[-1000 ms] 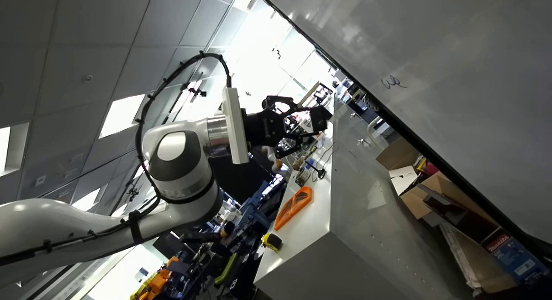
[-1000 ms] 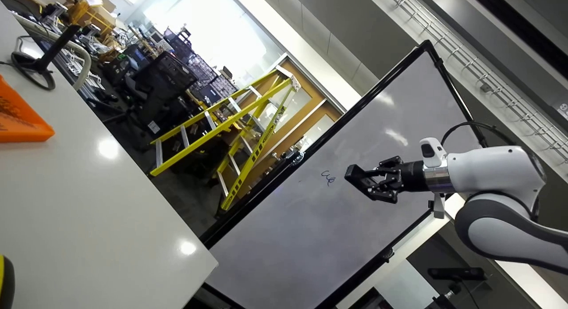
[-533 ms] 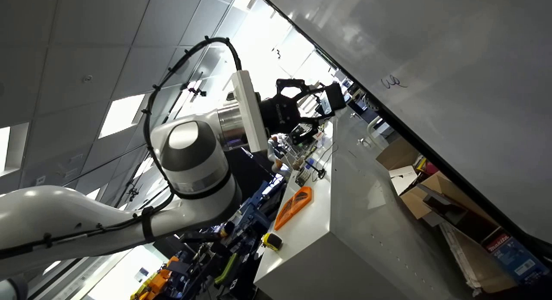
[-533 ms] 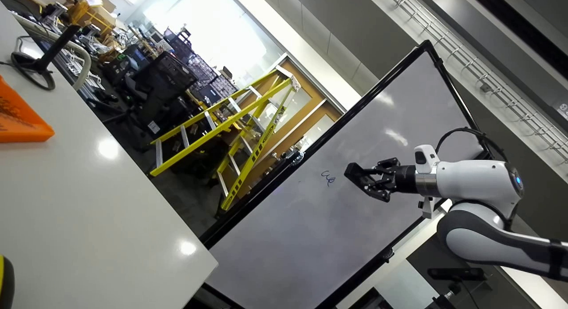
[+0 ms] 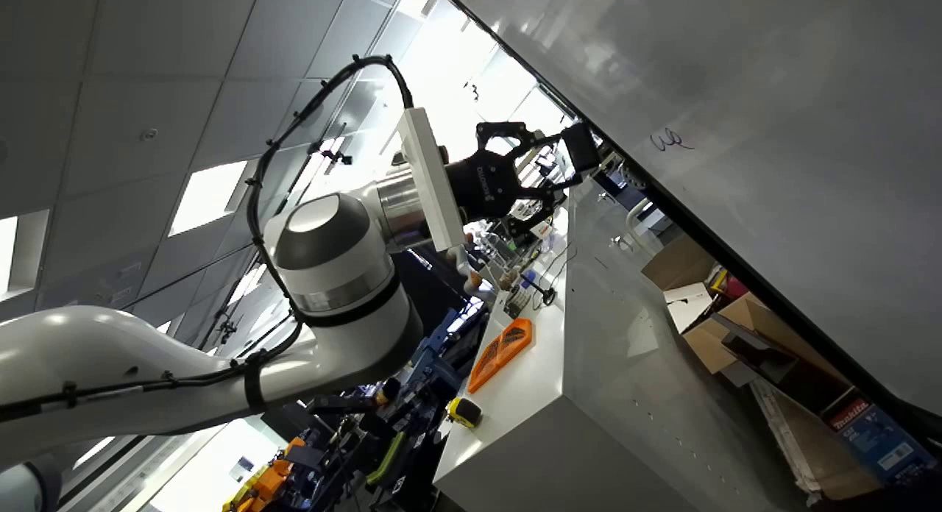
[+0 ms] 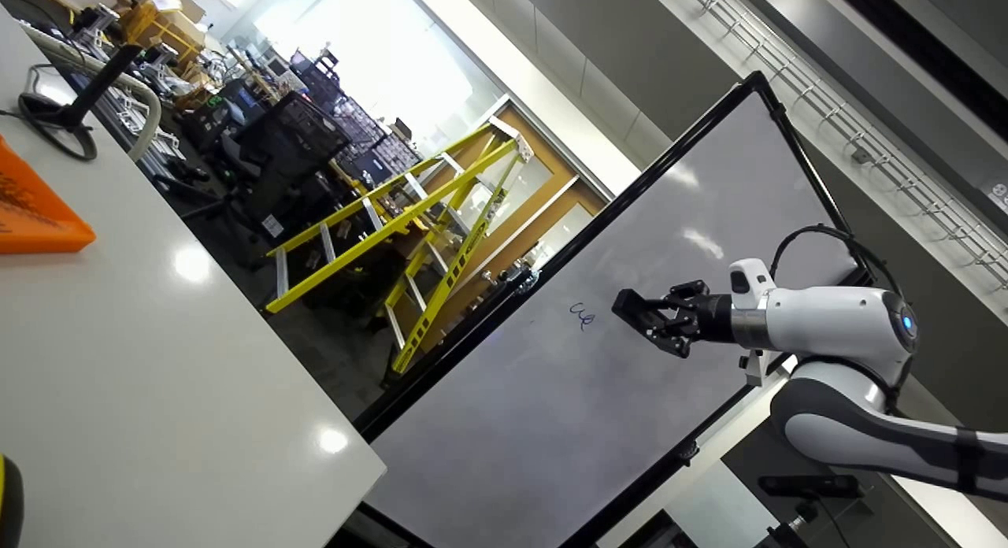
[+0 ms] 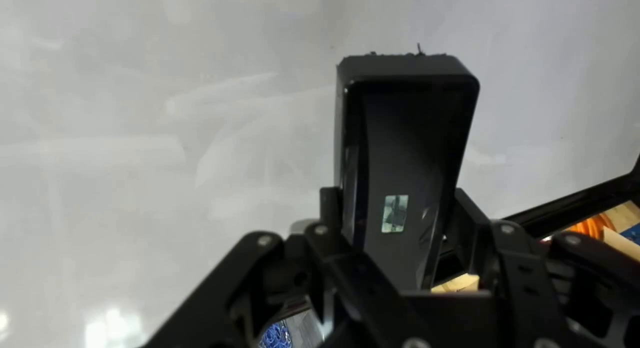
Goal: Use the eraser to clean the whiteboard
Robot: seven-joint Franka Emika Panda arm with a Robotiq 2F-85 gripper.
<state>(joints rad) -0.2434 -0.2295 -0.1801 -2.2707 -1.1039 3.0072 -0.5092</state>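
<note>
The whiteboard (image 5: 802,173) is a large glossy grey-white panel with a dark border, also in an exterior view (image 6: 535,422) and behind the eraser in the wrist view (image 7: 125,198). A small dark scribble (image 5: 670,140) is on it, also in an exterior view (image 6: 583,316); the wrist view does not show it. My gripper (image 7: 398,206) is shut on the black block-shaped eraser (image 7: 410,133), one finger on each side. The eraser (image 5: 581,148) faces the board, and in an exterior view (image 6: 634,312) appears just beside the scribble. Whether it touches the board I cannot tell.
A white counter (image 5: 522,416) carries an orange part (image 5: 500,354), a yellow tape measure (image 5: 464,412) and a black stand (image 6: 71,111). Cardboard boxes (image 5: 765,343) lie below the board's edge. A yellow ladder (image 6: 409,225) stands beyond it. A cable (image 5: 254,196) loops over the arm.
In an exterior view, my gripper with the eraser has moved right and up, closer to the whiteboard's edge in the picture. The arm has shifted along behind it. The scribble looks the same.
</note>
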